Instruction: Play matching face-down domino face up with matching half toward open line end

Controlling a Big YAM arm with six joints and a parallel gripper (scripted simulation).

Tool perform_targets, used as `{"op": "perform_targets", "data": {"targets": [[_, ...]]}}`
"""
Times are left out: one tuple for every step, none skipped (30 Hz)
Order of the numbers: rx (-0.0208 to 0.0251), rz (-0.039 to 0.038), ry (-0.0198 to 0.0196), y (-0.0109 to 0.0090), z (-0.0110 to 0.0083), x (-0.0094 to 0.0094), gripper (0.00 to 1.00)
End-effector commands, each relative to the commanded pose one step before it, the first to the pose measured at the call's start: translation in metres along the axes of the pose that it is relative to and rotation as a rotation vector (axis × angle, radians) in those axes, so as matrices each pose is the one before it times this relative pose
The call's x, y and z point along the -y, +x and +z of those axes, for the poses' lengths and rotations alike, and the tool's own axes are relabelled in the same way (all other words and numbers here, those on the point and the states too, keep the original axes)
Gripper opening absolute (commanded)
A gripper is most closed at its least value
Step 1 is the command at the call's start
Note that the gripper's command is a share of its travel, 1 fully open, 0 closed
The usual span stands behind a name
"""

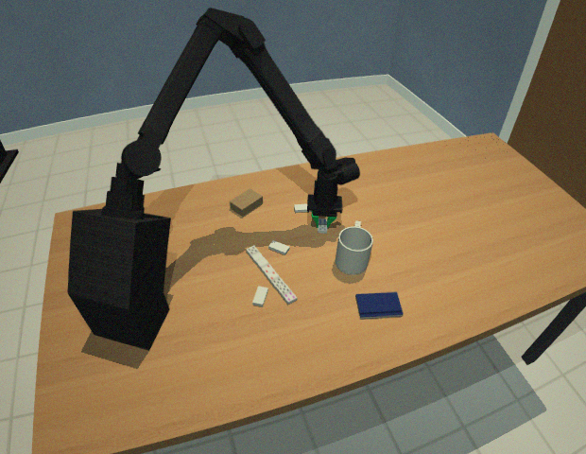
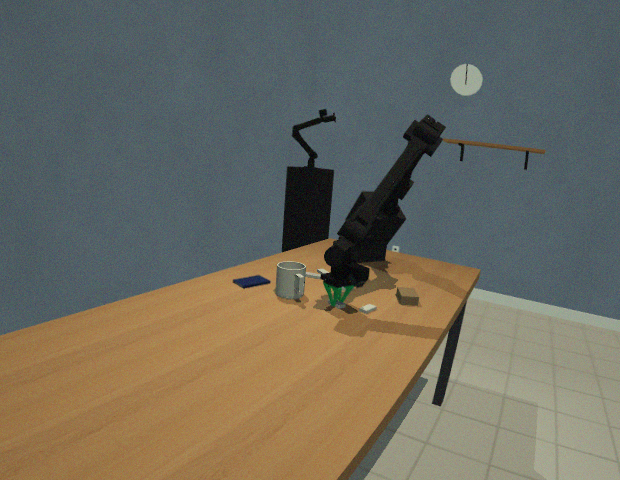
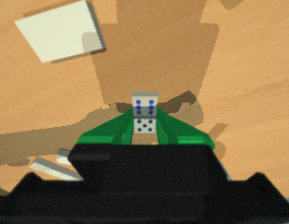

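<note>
1. Near the gray mug (image 1: 353, 258) (image 2: 288, 281), on the far side of the table (image 1: 430, 210) (image 2: 196, 372) in the top view, the tool (image 1: 323, 224) (image 2: 339, 303) (image 3: 144, 111) points down with its green fingers around one domino.
2. Tool state: pinching the pipped domino (image 1: 322, 228) (image 2: 341, 305) (image 3: 144, 105) by its two sides; wrist view shows a fingertip against each.
3. Markings on that piece: six blue pips on one half, five black on the other, both turned toward the wrist camera. Its clearance from the wood, if any: cannot tell.
4. Domino line (image 1: 271, 274) (image 2: 314, 275): flat, face up, well apart from the pinched piece. Dark pips at one end, pink at the other; counts too small to read in the top view. Pinched piece unplayed.
5. Plain-backed pieces, top view: one pale domino (image 1: 301, 208) (image 2: 368, 308) (image 3: 61, 31) near the tool; a second white domino (image 1: 279, 247) close to the line's dark-pipped end; a third blank-backed domino (image 1: 260, 296) on the line's other side, nearer its pink end.
6. Brown block (image 1: 246, 201) (image 2: 407, 296) apart from all dominoes; navy book (image 1: 378, 305) (image 2: 251, 281) lying flat beyond the mug from the tool.
</note>
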State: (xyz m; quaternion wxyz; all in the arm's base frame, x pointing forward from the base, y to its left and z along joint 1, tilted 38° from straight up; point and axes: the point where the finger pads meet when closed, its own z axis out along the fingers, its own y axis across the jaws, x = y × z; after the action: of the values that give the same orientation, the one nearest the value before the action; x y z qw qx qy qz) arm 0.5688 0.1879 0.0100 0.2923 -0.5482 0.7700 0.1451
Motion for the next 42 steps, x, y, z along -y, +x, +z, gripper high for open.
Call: {"op": "perform_targets", "data": {"targets": [[0.01775, -0.00613, 0.02645, -0.01007, -0.00304, 0.01301, 0.23], [0.0, 0.0, 0.0, 0.0, 0.0, 0.0, 0.23], [0.0, 0.0, 0.0, 0.0, 0.0, 0.0, 0.23], [0.0, 0.0, 0.0, 0.0, 0.0, 0.0, 0.23], [-0.01243, 0.00437, -0.01664, 0.00733, -0.00097, -0.00887, 0.23], [0.00125, -0.00047, 0.00172, -0.00076, 0.0001, 0.00095, 0.23], [0.00125, -0.00047, 0.00172, -0.00076, 0.0001, 0.00095, 0.23], [0.00125, -0.00047, 0.00172, -0.00076, 0.0001, 0.00095, 0.23], [0.00125, -0.00047, 0.00172, -0.00076, 0.00011, 0.00095, 0.23], [0.00125, -0.00047, 0.00172, -0.00076, 0.00011, 0.00095, 0.23], [0.00125, -0.00047, 0.00172, -0.00076, 0.00011, 0.00095, 0.23], [0.00125, -0.00047, 0.00172, -0.00076, 0.00011, 0.00095, 0.23], [0.00125, -0.00047, 0.00172, -0.00076, 0.00012, 0.00095, 0.23], [0.00125, -0.00047, 0.00172, -0.00076, 0.00012, 0.00095, 0.23], [0.0, 0.0, 0.0, 0.0, 0.0, 0.0, 0.23], [0.0, 0.0, 0.0, 0.0, 0.0, 0.0, 0.23], [0.0, 0.0, 0.0, 0.0, 0.0, 0.0, 0.23], [0.0, 0.0, 0.0, 0.0, 0.0, 0.0, 0.23], [0.0, 0.0, 0.0, 0.0, 0.0, 0.0, 0.23], [0.0, 0.0, 0.0, 0.0, 0.0, 0.0, 0.23], [0.0, 0.0, 0.0, 0.0, 0.0, 0.0, 0.23], [-0.01135, 0.00425, -0.01554, 0.00687, -0.00108, -0.00856, 0.23], [0.00118, -0.00048, 0.00161, -0.00072, 0.00011, 0.00091, 0.23], [0.00118, -0.00048, 0.00161, -0.00072, 0.00011, 0.00091, 0.23], [0.00118, -0.00048, 0.00161, -0.00072, 0.00011, 0.00091, 0.23], [0.00118, -0.00048, 0.00161, -0.00072, 0.00012, 0.00091, 0.23], [0.00118, -0.00048, 0.00161, -0.00072, 0.00012, 0.00091, 0.23], [0.00118, -0.00048, 0.00161, -0.00072, 0.00012, 0.00091, 0.23], [0.00118, -0.00048, 0.00161, -0.00072, 0.00012, 0.00091, 0.23], [0.00118, -0.00048, 0.00161, -0.00072, 0.00013, 0.00091, 0.23], [0.00118, -0.00048, 0.00161, -0.00072, 0.00013, 0.00091, 0.23], [0.0, 0.0, 0.0, 0.0, 0.0, 0.0, 0.23], [0.0, 0.0, 0.0, 0.0, 0.0, 0.0, 0.23], [0.0, 0.0, 0.0, 0.0, 0.0, 0.0, 0.23], [0.0, 0.0, 0.0, 0.0, 0.0, 0.0, 0.23], [0.0, 0.0, 0.0, 0.0, 0.0, 0.0, 0.23], [0.0, 0.0, 0.0, 0.0, 0.0, 0.0, 0.23], [0.0, 0.0, 0.0, 0.0, 0.0, 0.0, 0.23], [-0.01071, 0.00429, -0.01458, 0.00648, -0.00117, -0.0082, 0.23], [0.00111, -0.00049, 0.0015, -0.00068, 0.00012, 0.00087, 0.23], [0.00111, -0.00049, 0.0015, -0.00068, 0.00012, 0.00087, 0.23], [0.00111, -0.00049, 0.0015, -0.00068, 0.00013, 0.00087, 0.23]]}}
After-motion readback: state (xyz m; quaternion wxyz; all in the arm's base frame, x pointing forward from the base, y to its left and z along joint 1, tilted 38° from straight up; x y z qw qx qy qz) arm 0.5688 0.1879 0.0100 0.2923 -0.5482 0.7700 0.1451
